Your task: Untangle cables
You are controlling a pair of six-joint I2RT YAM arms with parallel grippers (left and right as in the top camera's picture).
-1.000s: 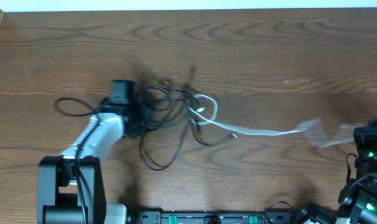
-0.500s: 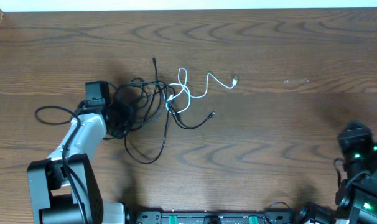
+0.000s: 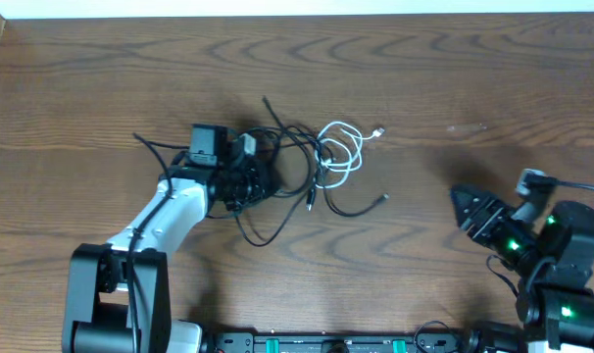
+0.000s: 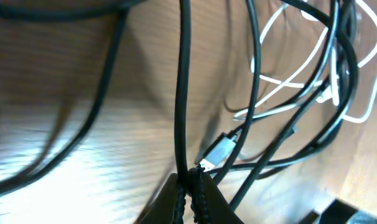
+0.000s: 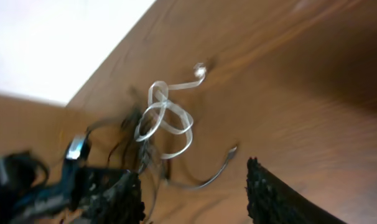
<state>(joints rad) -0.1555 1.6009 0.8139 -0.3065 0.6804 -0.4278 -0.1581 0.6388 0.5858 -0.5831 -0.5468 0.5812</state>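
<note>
cables (image 3: 299, 162) tangled — left gripper (image 4: 191, 191) clenched on black strand — right gripper (image 3: 464, 203) spread apart

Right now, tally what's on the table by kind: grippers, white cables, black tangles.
Grippers: 2, the left gripper and the right gripper
White cable: 1
Black tangle: 1, strands too knotted to count
Total: 4

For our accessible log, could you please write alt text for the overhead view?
The left claw grips a tangle of black cables, interlaced with a looped white cable, on a wooden table; the right claw sits apart, empty.
</note>
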